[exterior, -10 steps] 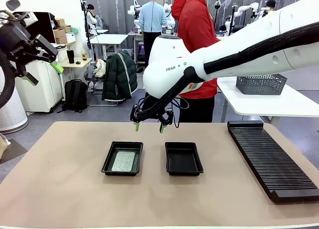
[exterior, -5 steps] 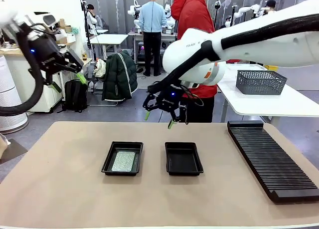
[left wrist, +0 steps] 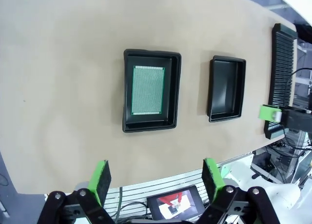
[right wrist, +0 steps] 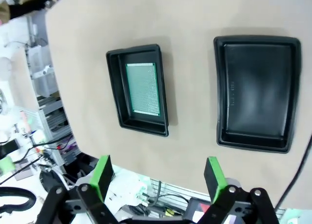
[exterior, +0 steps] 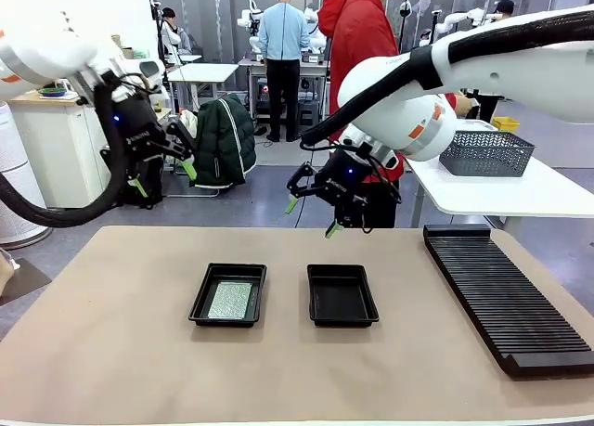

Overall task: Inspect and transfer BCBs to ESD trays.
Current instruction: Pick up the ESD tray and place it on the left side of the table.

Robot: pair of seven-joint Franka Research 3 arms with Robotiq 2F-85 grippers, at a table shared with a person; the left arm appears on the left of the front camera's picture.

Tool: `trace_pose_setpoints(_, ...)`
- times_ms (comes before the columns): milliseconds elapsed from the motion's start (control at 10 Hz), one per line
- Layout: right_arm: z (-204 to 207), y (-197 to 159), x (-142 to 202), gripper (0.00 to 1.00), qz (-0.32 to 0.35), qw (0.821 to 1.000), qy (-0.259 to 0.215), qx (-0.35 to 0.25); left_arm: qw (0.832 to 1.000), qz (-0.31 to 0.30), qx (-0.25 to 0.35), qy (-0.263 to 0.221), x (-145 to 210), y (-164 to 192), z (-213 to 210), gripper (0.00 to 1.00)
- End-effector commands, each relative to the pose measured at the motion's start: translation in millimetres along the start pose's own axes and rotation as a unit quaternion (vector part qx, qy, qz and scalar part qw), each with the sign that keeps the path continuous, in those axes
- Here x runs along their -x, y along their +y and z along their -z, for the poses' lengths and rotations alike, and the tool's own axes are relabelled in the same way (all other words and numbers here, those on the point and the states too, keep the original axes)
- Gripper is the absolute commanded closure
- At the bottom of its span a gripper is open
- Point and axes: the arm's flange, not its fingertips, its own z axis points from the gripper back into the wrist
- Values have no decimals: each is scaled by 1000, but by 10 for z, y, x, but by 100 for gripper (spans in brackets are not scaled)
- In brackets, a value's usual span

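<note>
**BCB** (exterior: 230,300): one board, laid flat on the floor of the filled tray (exterior: 227,267) and inside its rim. It is touched by neither gripper. It is judged not yet transferred, but seated flat so that it cannot slide and its face can be inspected from above.

**Filled tray**: set on the table (exterior: 111,333) and taken here as the landmark.

**Empty tray** (exterior: 342,301): placed just right of the filled tray, parallel to it and not touching. It is judged to be kept ready for the board.

**Rack** (exterior: 506,296): laid well right of the filled tray, past the empty tray. Its slots are seen bare.

**Right gripper** (exterior: 312,216): hung high, right of and beyond the filled tray, with jaws spread and nothing carried. The height is judged to be chosen so that both trays are taken in by its wrist camera.

**Left gripper** (exterior: 165,177): hung high, left of and beyond the filled tray, with jaws spread and nothing held. It is likewise turned down toward both trays.

**Person** (exterior: 362,45): stood across the table from the filled tray.

**Basket** (exterior: 485,154): kept on a side table, far right of and beyond the filled tray.
</note>
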Motion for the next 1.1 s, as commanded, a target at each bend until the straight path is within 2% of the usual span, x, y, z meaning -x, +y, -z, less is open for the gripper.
trace_pose_setpoints(0, -52, -185, 58, 0, -12, 999, -7, -40, 999, -11, -28, 16, -68, -131, 165, 0)
trace_pose_setpoints(300, -150, -278, 135, 0, -43, 996, -20, -79, 997, -5, -59, 40, -84, -208, 558, 0)
trace_pose_setpoints(600, -148, -357, 180, 0, -51, 993, -15, -104, 996, 25, -85, 14, -123, -79, 1002, 0)
trace_pose_setpoints(1000, -137, -510, 269, 0, -46, 989, -13, -139, 991, 64, -119, -4, -120, 6, 1365, 0)
